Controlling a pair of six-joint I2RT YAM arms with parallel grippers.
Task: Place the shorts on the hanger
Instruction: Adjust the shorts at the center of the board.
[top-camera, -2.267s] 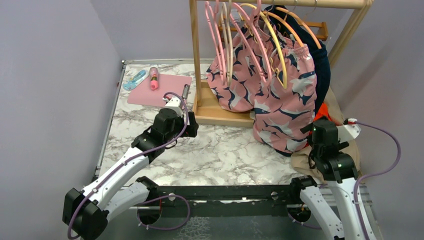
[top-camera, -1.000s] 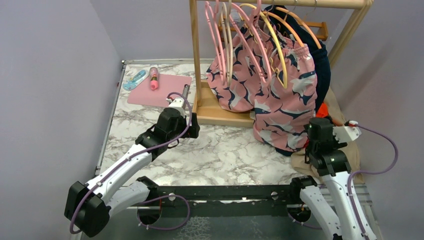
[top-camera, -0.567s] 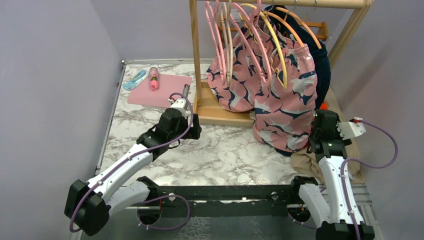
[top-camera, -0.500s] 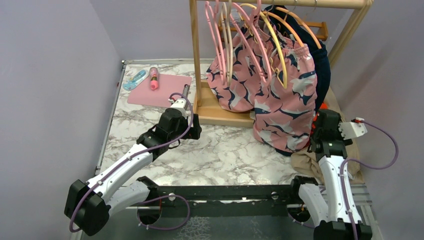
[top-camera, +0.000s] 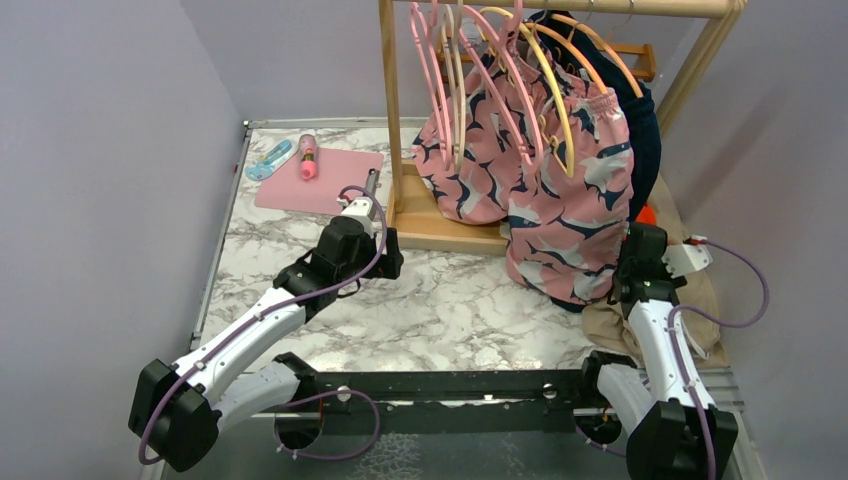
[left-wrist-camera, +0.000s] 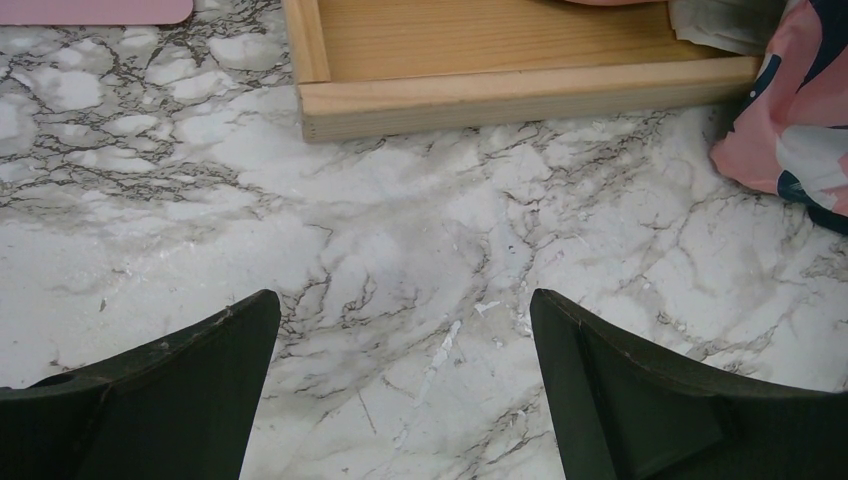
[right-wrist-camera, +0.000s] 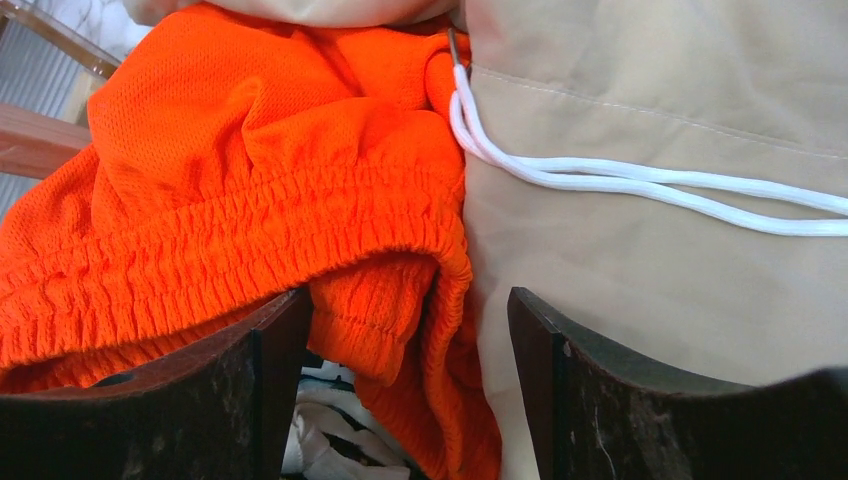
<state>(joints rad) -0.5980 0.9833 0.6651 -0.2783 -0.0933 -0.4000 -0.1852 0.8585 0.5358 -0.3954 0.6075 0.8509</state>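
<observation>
The orange-red shorts (right-wrist-camera: 250, 200) lie bunched against a beige garment (right-wrist-camera: 650, 250), with a white drawstring (right-wrist-camera: 640, 185) trailing over it. In the top view only a small patch of the shorts (top-camera: 647, 213) shows behind the right wrist. My right gripper (right-wrist-camera: 410, 385) is open, its jaws on either side of the elastic waistband edge; in the top view it (top-camera: 640, 248) points down at the pile. The pale-yellow hanger (top-camera: 553, 95) hangs on the rack among the others. My left gripper (left-wrist-camera: 400, 390) is open and empty over bare marble near the rack base; the top view also shows it (top-camera: 372, 195).
A wooden rack with its base tray (top-camera: 440, 230) stands at the back, with pink shark-pattern shorts (top-camera: 565, 220) hanging down to the table. A pink mat (top-camera: 315, 180) with small items lies at the back left. Walls close in on both sides.
My right arm has reached forward and down onto the clothes pile, covering most of the orange patch. My left arm has barely moved.
</observation>
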